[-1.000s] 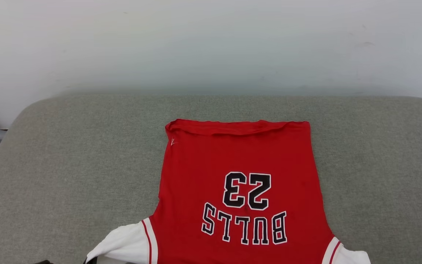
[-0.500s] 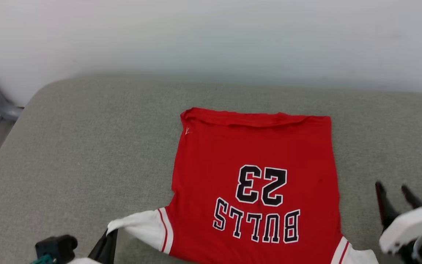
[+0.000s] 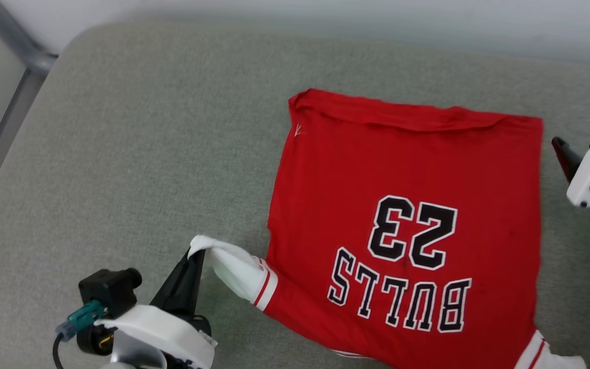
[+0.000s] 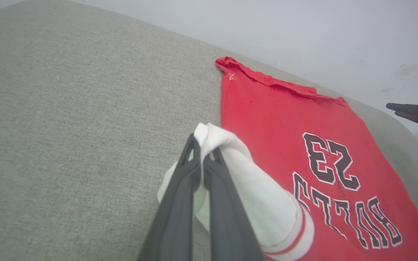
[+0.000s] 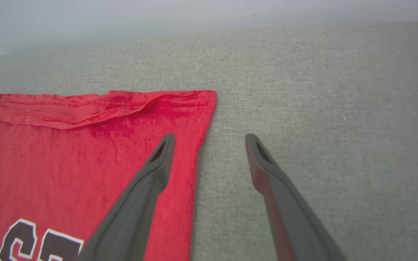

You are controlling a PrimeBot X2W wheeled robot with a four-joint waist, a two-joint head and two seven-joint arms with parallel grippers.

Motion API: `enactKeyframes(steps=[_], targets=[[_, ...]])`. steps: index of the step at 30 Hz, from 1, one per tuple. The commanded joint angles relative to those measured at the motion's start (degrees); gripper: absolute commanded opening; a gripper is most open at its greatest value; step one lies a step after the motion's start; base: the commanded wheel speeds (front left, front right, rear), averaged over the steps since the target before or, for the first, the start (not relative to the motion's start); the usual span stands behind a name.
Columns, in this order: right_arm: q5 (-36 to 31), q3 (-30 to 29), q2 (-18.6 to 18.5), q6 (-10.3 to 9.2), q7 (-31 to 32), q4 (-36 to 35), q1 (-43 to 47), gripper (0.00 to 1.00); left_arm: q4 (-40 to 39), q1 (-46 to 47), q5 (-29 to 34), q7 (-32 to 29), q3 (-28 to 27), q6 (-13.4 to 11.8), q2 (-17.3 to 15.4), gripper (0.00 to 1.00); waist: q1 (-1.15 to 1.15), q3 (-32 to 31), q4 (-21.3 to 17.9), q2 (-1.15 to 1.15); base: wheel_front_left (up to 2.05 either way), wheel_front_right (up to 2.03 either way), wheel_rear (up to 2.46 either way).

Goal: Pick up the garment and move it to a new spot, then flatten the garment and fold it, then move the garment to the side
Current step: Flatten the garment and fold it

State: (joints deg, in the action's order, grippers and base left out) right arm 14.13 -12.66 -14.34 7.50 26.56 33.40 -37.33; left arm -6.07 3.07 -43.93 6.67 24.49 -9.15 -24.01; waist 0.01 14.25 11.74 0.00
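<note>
The left gripper (image 4: pixel 201 139), fingers pressed together, pinches the bunched tip of a white sleeve (image 4: pixel 245 174) and holds it a little above the grey cushion (image 3: pixel 121 154). The cloth is drawn into a cone between the grip and the striped cuff. The right gripper (image 5: pixel 210 139), fingers spread wide and holding nothing, hovers at the far right edge of the shirt (image 3: pixel 402 169), with one finger over red cloth and the other over bare cushion, near a corner of the hem (image 5: pixel 85 105).

The red shirt lies face up across the middle and right of the cushion, its lettering upside down to the robot and its body mostly flat. The hem, on the far side, is rolled over in a ridge. The other sleeve (image 3: pixel 561 361) runs off the near edge of the head view.

By the look of it the shirt has reached its spot and flattening is under way. Smoothing the hem, folding and setting the shirt aside are yet to come.

Bare cushion stretches wide to the robot's left, offering ample room, while a narrower strip lies to the right. The cushion's rounded far edge meets a pale wall (image 4: pixel 303 29), and a metal rail (image 3: pixel 18 46) stands off its far left corner.
</note>
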Motion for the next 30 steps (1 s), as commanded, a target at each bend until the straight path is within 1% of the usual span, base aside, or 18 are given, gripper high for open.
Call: enactKeyframes(steps=[1,3,6,9,12,16,17,18,19,20,23,27,30], targets=[[-0.3,0.2,-0.7,-0.02,1.2,0.9,-1.6,1.00,0.1,1.1,0.5,0.4,0.2,0.4,0.4,0.00,-0.01,3.3,2.4,0.00,0.00,0.00,0.00],[-0.8,0.6,-1.9,-0.02,4.1,3.3,-5.3,1.00,0.6,2.4,0.6,1.0,0.6,1.3,0.9,0.00,-0.01,5.0,3.3,0.00,0.00,0.00,0.00],[-2.0,1.1,-2.6,-0.02,7.7,6.3,-9.6,1.00,1.4,4.0,0.9,1.9,1.0,2.4,1.7,0.00,-0.01,7.4,4.1,0.00,0.00,0.00,0.00],[-2.9,1.1,-3.2,-0.02,9.6,8.7,-13.0,1.00,2.4,5.7,1.0,2.9,1.5,3.6,2.5,0.00,-0.01,9.4,4.8,0.00,0.00,0.00,0.00],[-3.8,1.3,-2.6,-0.02,11.1,11.6,-13.8,1.00,4.0,6.8,0.8,3.6,1.9,4.5,3.3,0.00,-0.01,10.5,5.2,0.00,0.00,0.00,0.00],[-3.5,1.4,-1.2,-0.01,18.5,17.9,-12.1,1.00,5.8,7.9,0.6,4.2,2.1,5.4,4.0,0.00,-0.01,10.8,5.3,0.00,0.00,0.00,0.00],[-3.4,1.1,-0.9,-0.01,20.2,19.2,-11.5,0.46,6.2,8.1,0.5,4.4,2.1,5.6,4.1,0.00,-0.01,10.8,5.3,0.00,0.00,0.00,0.00],[-3.3,0.8,-0.7,-0.01,21.3,20.0,-11.2,0.26,6.6,8.2,0.4,4.6,2.1,5.6,4.1,0.00,-0.01,10.6,5.2,0.00,0.00,0.00,0.00],[-3.1,0.2,-0.5,-0.02,22.4,20.8,-11.2,0.00,7.0,8.2,0.3,4.7,2.1,5.8,4.2,0.00,-0.01,10.5,5.2,0.00,0.00,0.00,0.00],[-3.1,0.0,-0.5,-0.02,22.8,21.0,-11.5,0.00,7.3,8.3,0.2,4.7,2.1,5.9,4.2,0.00,-0.01,10.3,5.1,0.00,0.00,0.00,0.00],[-3.9,0.3,-1.1,-0.02,21.2,19.4,-13.1,0.00,8.1,8.4,0.0,4.6,1.9,6.0,4.1,0.00,-0.01,9.3,4.8,0.00,0.00,0.00,0.00],[-4.1,1.4,-3.2,-0.03,19.5,16.5,-14.2,0.00,9.2,8.2,-0.5,4.4,1.9,6.1,3.9,0.00,-0.01,7.2,4.3,0.00,0.00,0.00,0.00],[-3.2,3.3,-4.5,-0.04,18.9,13.5,-13.3,0.00,10.3,6.8,-1.0,4.4,1.8,5.8,3.8,0.00,-0.01,4.5,3.1,0.00,0.00,0.00,0.00]])
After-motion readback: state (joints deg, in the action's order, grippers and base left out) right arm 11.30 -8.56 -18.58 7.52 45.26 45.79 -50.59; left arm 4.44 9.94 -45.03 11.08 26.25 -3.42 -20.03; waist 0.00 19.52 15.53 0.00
